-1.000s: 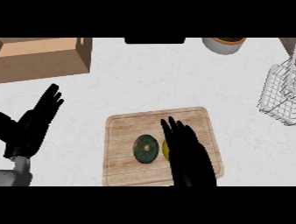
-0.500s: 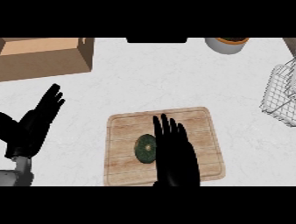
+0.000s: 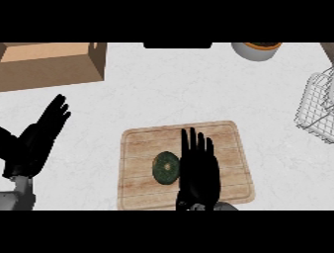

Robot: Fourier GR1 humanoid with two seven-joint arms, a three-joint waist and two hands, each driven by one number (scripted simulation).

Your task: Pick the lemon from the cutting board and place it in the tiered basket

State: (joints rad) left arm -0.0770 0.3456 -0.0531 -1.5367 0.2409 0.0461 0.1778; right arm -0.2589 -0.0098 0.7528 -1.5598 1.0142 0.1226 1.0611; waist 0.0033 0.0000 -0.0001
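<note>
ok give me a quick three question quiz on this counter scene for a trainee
1. True or false: the right hand lies flat over the cutting board, fingers straight.
2. What sits on the board just left of that hand? A) a round dark green item B) a red mug C) a knife
3. Fill in: the wire basket stands at the counter's ___ edge.

Key: 1 true; 2 A; 3 right. The left hand rests open at the left, off the board.
</note>
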